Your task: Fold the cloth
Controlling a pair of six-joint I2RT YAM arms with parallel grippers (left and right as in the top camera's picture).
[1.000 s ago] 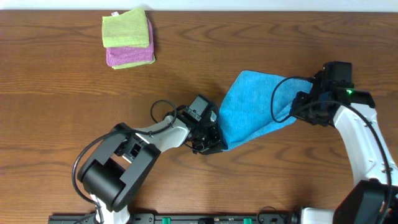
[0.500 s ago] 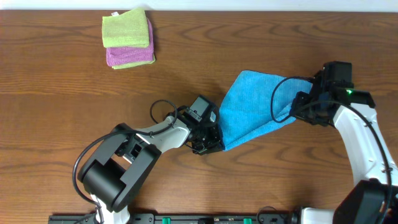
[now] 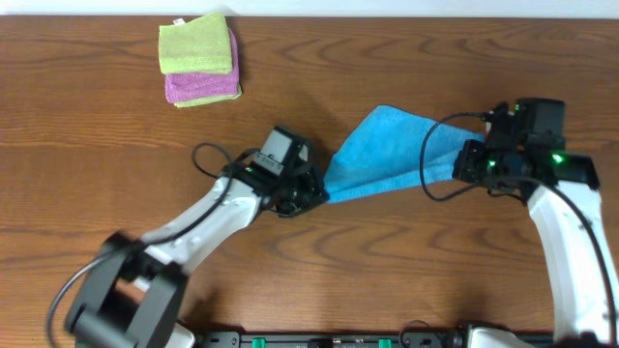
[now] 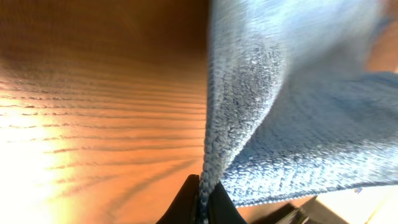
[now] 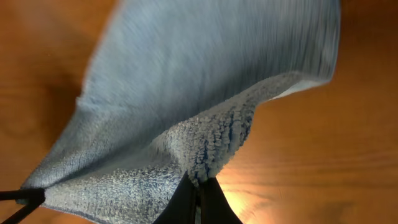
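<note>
Over the brown table (image 3: 97, 193), just right of centre, the blue cloth (image 3: 387, 155) hangs stretched between my two grippers. My left gripper (image 3: 321, 197) is clamped on the cloth's corner at its 8 o'clock, and my right gripper (image 3: 466, 160) pinches its edge at 3 o'clock. In each wrist view my closed fingertips (image 4: 185, 205) sit at 6 o'clock, with the cloth fanning up toward 12.

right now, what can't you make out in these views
Overhead: left gripper fingertips hidden under its own wrist; lower left arm blurred.
Overhead: right gripper tips hidden under its housing.
Wrist views: blue cloth fills part of each frame, hiding some of the table behind.
</note>
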